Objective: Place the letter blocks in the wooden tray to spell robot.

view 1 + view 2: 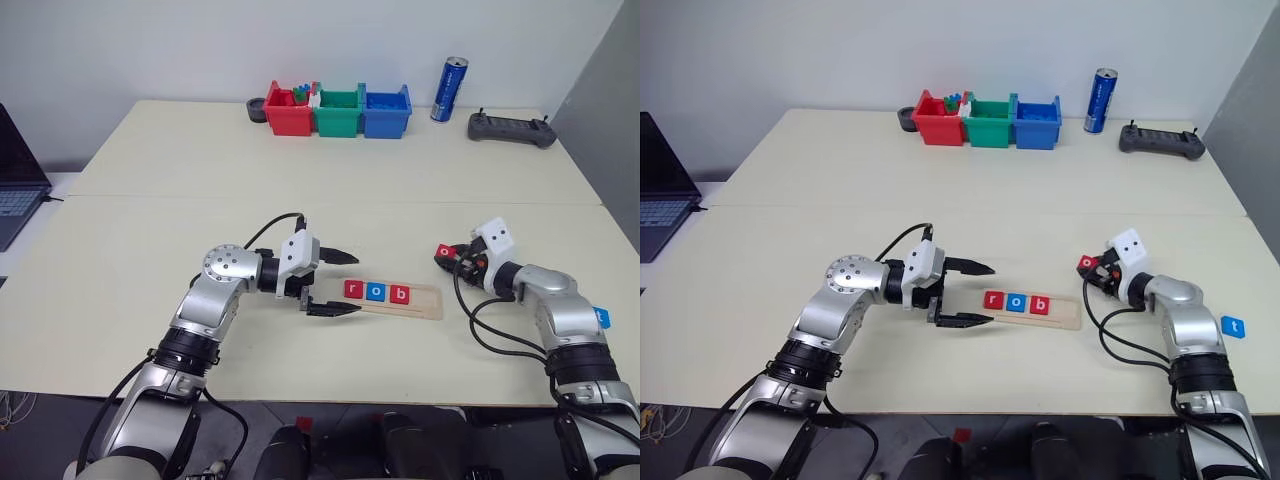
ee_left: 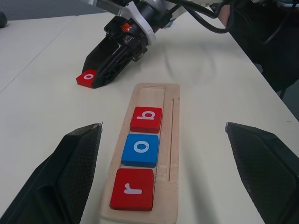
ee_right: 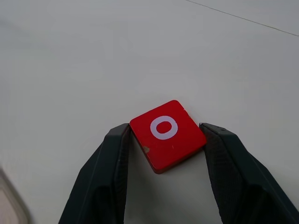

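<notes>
- Right wrist view: the red o block (image 3: 167, 135) lies flat on the table between the right gripper's (image 3: 164, 158) two fingers, one pad against each opposite edge, so the jaws look clenched on the tile or at the point of pinching it; it is not yet lifted.
- Seen from the head, the tile (image 1: 444, 252) sits just past the far end of the wooden tray (image 1: 428, 301), on the robot's right side, so the right arm is much the nearer one.
- The tray's long axis runs left to right in front of the robot. It holds the red r block (image 1: 352, 289), the blue o block (image 1: 375, 292) and the red b block (image 1: 400, 294) side by side, leaving one bare place at the right end.
- The blue t block (image 1: 1234, 326) lies on the table further right, well apart from the tray.
- My judgement: the coming move carries the red o leftward into the place next to b.
- The left gripper (image 1: 342, 283) hovers at the tray's left end, jaws released wide, grasping nothing.
- The table (image 1: 300, 180) is pale and bare nearby; the bins (image 1: 338, 110), a can (image 1: 449, 89) and a controller (image 1: 511, 128) stand far back.
</notes>
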